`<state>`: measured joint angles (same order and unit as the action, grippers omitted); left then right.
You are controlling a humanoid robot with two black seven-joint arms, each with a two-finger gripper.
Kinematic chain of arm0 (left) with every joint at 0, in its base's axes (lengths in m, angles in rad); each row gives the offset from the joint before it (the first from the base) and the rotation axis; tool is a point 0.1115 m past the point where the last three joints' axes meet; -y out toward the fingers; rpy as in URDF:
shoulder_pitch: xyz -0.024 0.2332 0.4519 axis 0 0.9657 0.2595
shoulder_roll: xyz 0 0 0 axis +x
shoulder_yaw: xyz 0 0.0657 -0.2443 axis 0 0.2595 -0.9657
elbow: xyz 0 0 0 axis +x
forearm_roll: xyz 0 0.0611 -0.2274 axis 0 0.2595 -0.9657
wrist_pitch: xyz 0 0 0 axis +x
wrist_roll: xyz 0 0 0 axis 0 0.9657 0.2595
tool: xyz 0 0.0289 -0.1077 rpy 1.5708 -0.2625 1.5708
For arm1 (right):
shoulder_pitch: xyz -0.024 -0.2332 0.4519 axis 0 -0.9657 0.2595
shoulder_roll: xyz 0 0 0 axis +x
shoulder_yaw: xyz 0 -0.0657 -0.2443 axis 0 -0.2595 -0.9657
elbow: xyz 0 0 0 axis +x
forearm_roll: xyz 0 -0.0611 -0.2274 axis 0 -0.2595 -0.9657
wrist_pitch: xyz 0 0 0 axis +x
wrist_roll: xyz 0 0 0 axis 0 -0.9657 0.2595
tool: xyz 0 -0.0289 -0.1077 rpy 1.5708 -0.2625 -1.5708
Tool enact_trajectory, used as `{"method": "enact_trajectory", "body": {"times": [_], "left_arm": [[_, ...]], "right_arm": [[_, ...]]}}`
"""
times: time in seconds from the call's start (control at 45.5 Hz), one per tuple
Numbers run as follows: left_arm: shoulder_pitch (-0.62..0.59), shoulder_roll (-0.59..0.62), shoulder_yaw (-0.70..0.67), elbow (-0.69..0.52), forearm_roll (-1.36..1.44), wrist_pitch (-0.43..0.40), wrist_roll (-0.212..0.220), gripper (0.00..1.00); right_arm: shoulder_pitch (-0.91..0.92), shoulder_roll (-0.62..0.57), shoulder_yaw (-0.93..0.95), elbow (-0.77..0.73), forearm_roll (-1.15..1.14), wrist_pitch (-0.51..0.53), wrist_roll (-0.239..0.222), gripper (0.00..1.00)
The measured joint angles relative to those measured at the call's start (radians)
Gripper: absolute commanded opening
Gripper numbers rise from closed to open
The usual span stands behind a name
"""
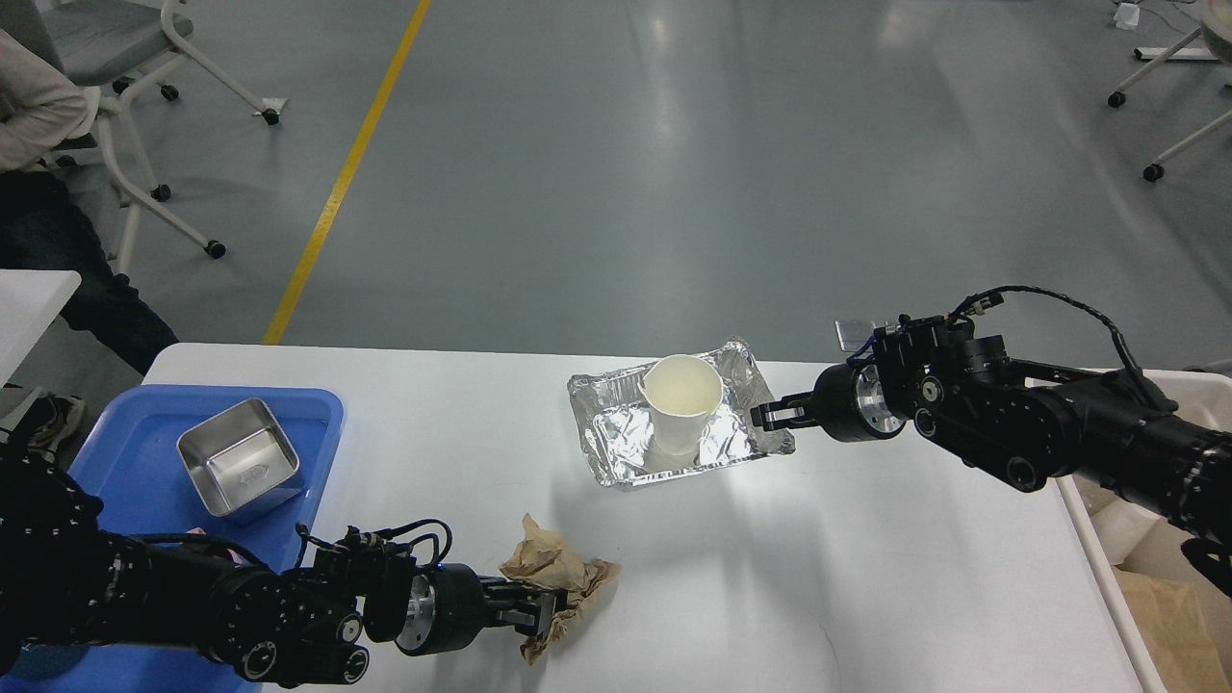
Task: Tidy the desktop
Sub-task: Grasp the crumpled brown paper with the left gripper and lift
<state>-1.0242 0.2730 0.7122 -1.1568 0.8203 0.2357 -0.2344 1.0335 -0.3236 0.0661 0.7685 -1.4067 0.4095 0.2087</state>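
The white desktop point(443, 452) fills the lower view. A crumpled brown paper point(563, 577) lies near its front edge. My left gripper point(539, 614) is shut on the paper's near left part. A foil tray point(616, 433) with a white paper cup point(680, 399) standing in it sits at the desktop's middle back. My right gripper point(767, 415) is shut on the foil tray's right rim.
A blue plastic tray point(125, 462) at the left holds a steel square bowl point(238, 460). A cream-white bin point(1145, 577) with paper waste stands at the right edge. A seated person and wheeled chairs are on the floor at far left.
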Motion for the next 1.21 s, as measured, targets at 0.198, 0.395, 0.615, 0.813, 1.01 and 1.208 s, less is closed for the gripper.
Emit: {"method": "enact_trajectory", "body": {"times": [0.198,0.395,0.615,0.813,1.01,1.208], "left_arm": [[-0.06,0.075,-0.004,-0.11,0.0,0.006,-0.003,0.01],[-0.096,0.239,-0.007,-0.191,0.004,0.007,-0.009,0.02],[-0.11,0.429,-0.006,-0.282,0.018,0.008,-0.051,0.02],[-0.202,0.565,-0.025,-0.383,0.033,0.001,-0.084,0.02],[-0.283,0.593,-0.105,-0.408,0.028,-0.049,-0.087,0.03],[-0.301,0.576,-0.217,-0.378,0.014,-0.108,-0.05,0.04]], "right_arm": [[-0.001,0.0,0.0,-0.001,0.0,0.0,0.0,0.0],[-0.002,-0.002,-0.001,-0.002,0.0,0.0,0.0,0.0],[-0.006,0.004,-0.002,-0.007,0.0,0.0,0.0,0.0],[-0.007,0.006,-0.002,-0.008,0.0,0.0,0.0,0.0],[-0.007,0.005,-0.001,-0.006,0.0,0.0,0.0,0.0],[-0.009,0.0,0.003,-0.005,0.0,0.0,0.0,0.0]]}}
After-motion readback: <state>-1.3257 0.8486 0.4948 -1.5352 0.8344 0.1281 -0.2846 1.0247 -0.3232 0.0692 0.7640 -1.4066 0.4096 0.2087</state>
